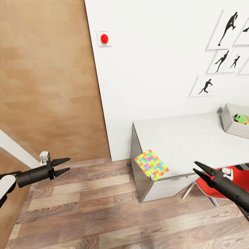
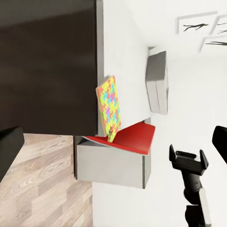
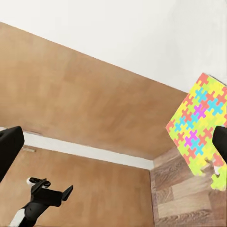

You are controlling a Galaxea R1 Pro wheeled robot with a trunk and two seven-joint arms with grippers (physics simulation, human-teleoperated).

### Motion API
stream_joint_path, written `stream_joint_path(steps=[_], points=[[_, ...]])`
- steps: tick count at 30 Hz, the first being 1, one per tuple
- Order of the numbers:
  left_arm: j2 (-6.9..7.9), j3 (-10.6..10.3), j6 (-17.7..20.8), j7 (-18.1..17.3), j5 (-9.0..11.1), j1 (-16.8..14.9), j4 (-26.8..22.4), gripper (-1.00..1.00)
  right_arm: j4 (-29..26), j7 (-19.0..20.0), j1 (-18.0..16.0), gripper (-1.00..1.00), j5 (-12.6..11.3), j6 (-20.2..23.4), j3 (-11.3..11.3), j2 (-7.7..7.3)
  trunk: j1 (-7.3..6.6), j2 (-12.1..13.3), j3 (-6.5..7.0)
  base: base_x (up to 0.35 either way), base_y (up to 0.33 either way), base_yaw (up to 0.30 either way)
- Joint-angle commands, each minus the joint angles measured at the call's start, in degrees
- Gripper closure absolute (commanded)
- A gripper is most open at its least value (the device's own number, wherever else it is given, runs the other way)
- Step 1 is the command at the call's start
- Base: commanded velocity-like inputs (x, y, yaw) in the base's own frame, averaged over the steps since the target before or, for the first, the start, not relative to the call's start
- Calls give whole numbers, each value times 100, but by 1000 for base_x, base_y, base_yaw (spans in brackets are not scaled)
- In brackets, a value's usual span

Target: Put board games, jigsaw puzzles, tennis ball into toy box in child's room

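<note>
A grey toy box (image 1: 231, 123) on the worktop (image 1: 186, 138) holds a green-edged game (image 1: 241, 119). A bright puzzle (image 1: 151, 164) overhangs the corner. Both grippers, left (image 1: 65, 165) and right (image 1: 197, 167), hover with jaws spread, empty.

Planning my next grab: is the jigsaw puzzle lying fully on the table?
No. The jigsaw puzzle sits at the front corner of the table, part of it hanging over the edge above the floor.
</note>
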Motion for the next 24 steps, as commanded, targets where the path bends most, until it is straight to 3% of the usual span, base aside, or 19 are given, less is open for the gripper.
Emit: stream_joint_path(steps=[1, 4, 8, 10, 15, 24], points=[[6, -10, 13, -35, -13, -6, 5, -100, -6, 118, 21, -100, 3, 3, -10, -4, 4, -9, 0, 0, 0, 0], [-5, -15, 18, -37, -8, -5, 2, -100, -18, 423, 89, -100, 179, -81, -11, -1, 4, -9, 28, 0, 0, 0], [-14, -20, 20, -35, -10, -5, 0, -100, -17, 585, 115, -100, 850, -119, -19, 26, 4, -9, 65, 0, 0, 0], [-9, -21, 21, -34, -10, -5, 3, -100, -22, 611, 118, -100, 1021, -124, -16, 41, 4, -9, 84, 0, 0, 0], [4, -22, 28, -40, -10, -5, 12, -100, -11, 631, 121, -100, 1193, -203, -12, 126, 4, -9, 131, 0, 0, 0], [1, -16, 30, -33, -10, -5, 17, -100, -1, 626, 122, -100, 1235, -374, -3, 179, 4, -9, 215, 0, 0, 0]])
